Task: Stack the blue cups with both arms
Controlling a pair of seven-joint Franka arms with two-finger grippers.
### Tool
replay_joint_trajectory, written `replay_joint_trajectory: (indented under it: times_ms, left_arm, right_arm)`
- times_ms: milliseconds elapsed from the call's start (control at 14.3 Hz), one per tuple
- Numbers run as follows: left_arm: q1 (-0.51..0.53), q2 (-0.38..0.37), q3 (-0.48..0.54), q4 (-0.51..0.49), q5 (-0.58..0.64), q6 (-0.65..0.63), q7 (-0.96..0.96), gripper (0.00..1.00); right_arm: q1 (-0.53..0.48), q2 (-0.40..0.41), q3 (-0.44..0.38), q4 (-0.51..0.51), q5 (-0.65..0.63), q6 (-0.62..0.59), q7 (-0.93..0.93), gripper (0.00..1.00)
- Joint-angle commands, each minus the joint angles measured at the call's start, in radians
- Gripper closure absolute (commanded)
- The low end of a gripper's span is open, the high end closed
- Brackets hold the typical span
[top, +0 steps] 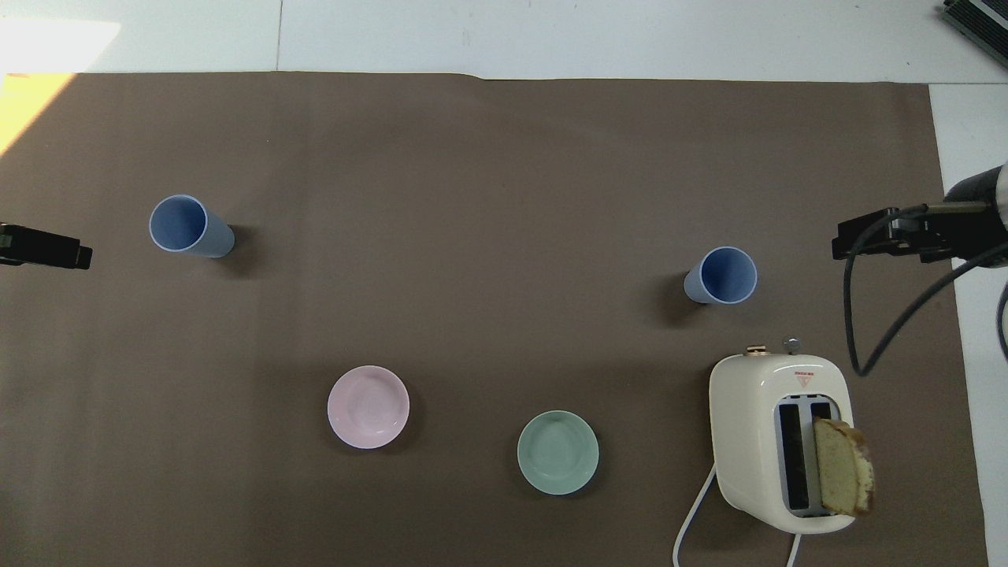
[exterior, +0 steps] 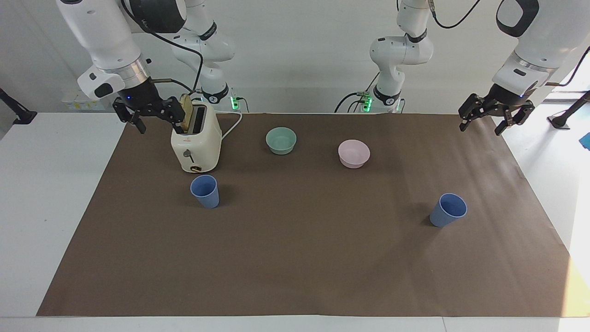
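Note:
Two blue cups stand upright and apart on the brown mat. One blue cup (exterior: 205,191) (top: 720,276) is just farther from the robots than the toaster. The other blue cup (exterior: 448,210) (top: 189,227) stands toward the left arm's end. My right gripper (exterior: 156,123) (top: 886,240) hangs open and empty over the mat's edge beside the toaster's top. My left gripper (exterior: 480,125) (top: 47,250) hangs open and empty over the mat's edge at the left arm's end. Neither gripper touches a cup.
A cream toaster (exterior: 196,143) (top: 780,437) holds a bread slice (top: 843,465) sticking up, with its cord running toward the robots. A teal bowl (exterior: 281,139) (top: 557,452) and a pink bowl (exterior: 353,153) (top: 368,406) sit nearer the robots than the cups.

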Motion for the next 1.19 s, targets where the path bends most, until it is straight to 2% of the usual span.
replay_joint_trajectory:
  times_ms: [0,1118]
  left_arm:
    - [-0.009,-0.007,0.010,0.008,-0.005,-0.019,0.000,0.00]
    - [-0.009,-0.012,0.010,0.002,-0.005,-0.019,0.006,0.00]
  right_arm:
    - [-0.011,-0.029,0.007,-0.037,-0.007,0.028,0.002,0.00]
    - [-0.011,-0.029,0.007,-0.037,-0.008,0.028,-0.018,0.00]
